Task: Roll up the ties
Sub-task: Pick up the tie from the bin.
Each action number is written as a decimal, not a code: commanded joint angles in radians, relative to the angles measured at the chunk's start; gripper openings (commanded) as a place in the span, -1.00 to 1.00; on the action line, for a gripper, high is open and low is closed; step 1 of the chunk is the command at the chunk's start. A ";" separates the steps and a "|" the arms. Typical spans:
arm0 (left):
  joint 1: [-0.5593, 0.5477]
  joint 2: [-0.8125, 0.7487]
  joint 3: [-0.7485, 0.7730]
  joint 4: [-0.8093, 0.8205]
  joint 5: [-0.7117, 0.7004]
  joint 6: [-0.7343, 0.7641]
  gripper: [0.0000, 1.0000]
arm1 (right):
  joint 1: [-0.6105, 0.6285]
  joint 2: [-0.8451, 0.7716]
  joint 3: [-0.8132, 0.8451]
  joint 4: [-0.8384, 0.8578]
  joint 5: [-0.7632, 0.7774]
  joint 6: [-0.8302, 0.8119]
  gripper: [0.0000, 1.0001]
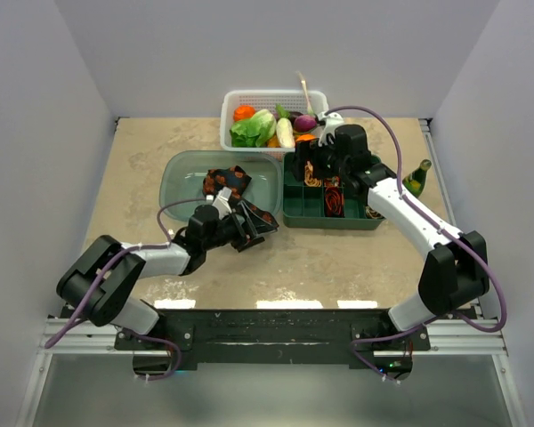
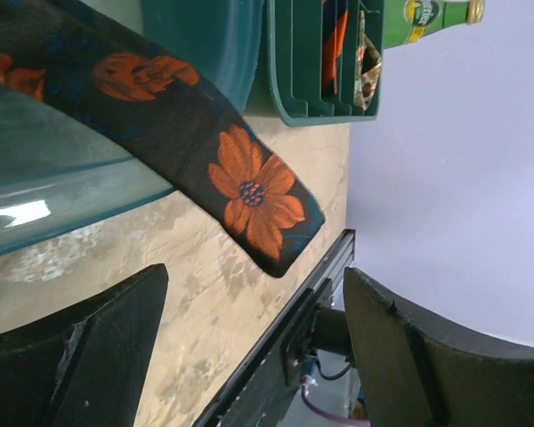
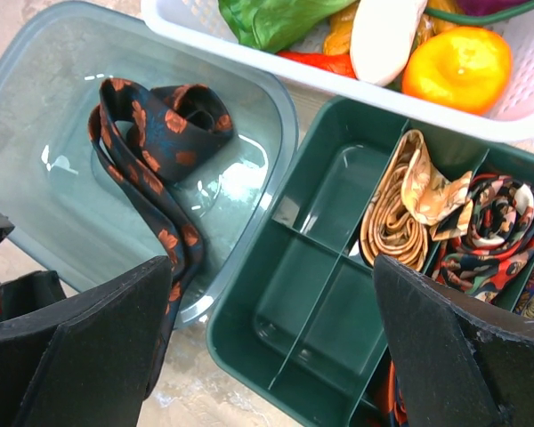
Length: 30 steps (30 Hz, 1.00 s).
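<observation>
Both left hand [image 2: 256, 280] and right hand [image 3: 274, 267] gape empty; the black tie [image 2: 249, 187], likely limp and slippery, wants pinching near its tip

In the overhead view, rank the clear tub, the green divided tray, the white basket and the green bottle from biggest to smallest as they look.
1. clear tub
2. green divided tray and white basket: too alike to rank, and the right arm covers part of the tray
3. green bottle
</observation>
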 commanded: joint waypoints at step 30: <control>-0.048 0.049 0.242 -0.151 -0.183 0.090 -0.42 | 0.007 -0.034 0.001 -0.013 -0.009 -0.023 0.97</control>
